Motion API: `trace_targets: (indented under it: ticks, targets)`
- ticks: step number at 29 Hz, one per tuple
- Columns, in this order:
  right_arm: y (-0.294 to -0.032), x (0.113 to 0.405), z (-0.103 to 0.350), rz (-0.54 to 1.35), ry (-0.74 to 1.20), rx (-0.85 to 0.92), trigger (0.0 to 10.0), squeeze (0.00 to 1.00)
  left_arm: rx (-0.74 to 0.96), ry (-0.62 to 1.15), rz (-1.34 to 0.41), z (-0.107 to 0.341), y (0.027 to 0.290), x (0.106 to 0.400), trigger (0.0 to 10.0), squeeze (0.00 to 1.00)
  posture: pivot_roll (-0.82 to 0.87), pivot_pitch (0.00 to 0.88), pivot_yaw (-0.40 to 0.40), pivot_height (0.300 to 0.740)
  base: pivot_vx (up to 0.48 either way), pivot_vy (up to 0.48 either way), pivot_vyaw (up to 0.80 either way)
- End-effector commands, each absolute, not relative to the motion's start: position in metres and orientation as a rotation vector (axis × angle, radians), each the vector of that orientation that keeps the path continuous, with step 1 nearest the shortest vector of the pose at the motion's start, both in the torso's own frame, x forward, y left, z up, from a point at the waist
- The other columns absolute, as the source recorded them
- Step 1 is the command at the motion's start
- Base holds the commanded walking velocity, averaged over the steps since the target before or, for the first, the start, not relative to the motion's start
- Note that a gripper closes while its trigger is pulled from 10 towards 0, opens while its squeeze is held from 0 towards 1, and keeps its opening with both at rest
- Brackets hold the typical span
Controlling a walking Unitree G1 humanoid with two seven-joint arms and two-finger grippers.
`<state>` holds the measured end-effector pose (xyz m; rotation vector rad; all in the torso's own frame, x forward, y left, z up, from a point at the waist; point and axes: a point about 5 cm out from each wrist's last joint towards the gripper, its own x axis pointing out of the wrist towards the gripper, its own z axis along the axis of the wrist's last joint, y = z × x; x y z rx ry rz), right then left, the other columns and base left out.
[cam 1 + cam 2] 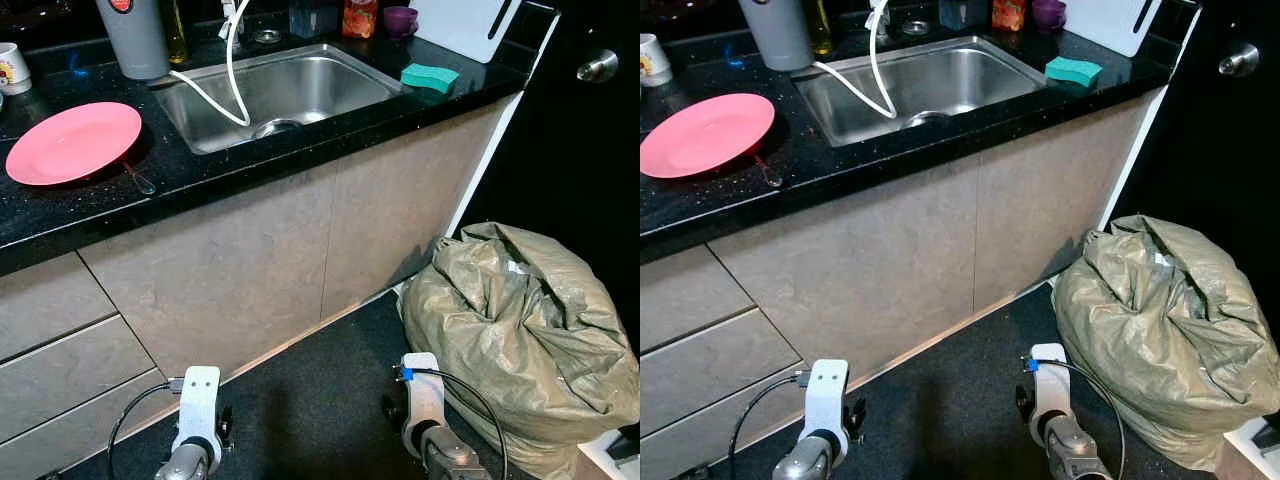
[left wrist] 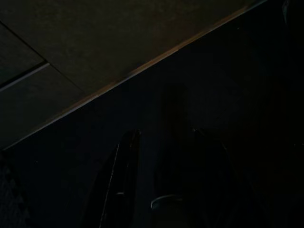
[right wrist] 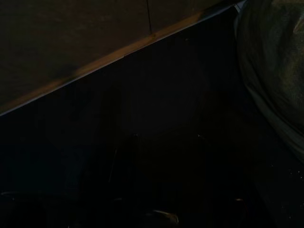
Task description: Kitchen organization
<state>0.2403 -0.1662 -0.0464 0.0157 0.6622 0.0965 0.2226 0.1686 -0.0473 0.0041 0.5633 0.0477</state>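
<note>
A black countertop (image 1: 260, 160) holds a pink plate (image 1: 73, 142) at the left, with a thin utensil (image 1: 138, 178) by its rim. To the right is a steel sink (image 1: 340, 80) with a white hose (image 1: 236, 75) hanging into it. A green sponge (image 1: 430, 76) lies at the sink's right corner. Both arms hang low before the cabinets, the left wrist (image 1: 197, 415) and the right wrist (image 1: 424, 405) over dark floor. In the dark wrist views my left gripper (image 2: 166, 130) and my right gripper (image 3: 167, 136) show faintly, fingers apart and holding nothing.
A stuffed olive sack (image 1: 525, 340) stands on the floor at the right, close to my right arm. Behind it is a dark door with a knob (image 1: 597, 66). Drawers (image 1: 60, 340) sit at the lower left. A grey jug (image 1: 133, 35), mug (image 1: 12, 68) and white board (image 1: 465, 25) line the counter's back.
</note>
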Motion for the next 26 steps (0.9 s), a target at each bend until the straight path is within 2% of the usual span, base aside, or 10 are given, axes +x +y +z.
trace_targets:
  ticks: [1, 26]
  targets:
    - [-0.1659, 0.2336, -0.0516, 0.094, 0.692, 0.014, 10.0, 0.00, 0.013, 0.594, 0.035, -0.0514, 0.1665, 0.2188, 10.0, 0.00, -0.01, 0.077, -0.004, 0.740, 0.000, 0.000, 0.00]
    - [-0.1656, 0.2312, -0.0527, 0.094, 0.689, 0.011, 10.0, 0.00, 0.041, 0.595, 0.028, -0.0517, 0.1628, 0.2188, 10.0, 0.00, -0.01, 0.082, -0.002, 0.740, 0.000, 0.000, 0.00]
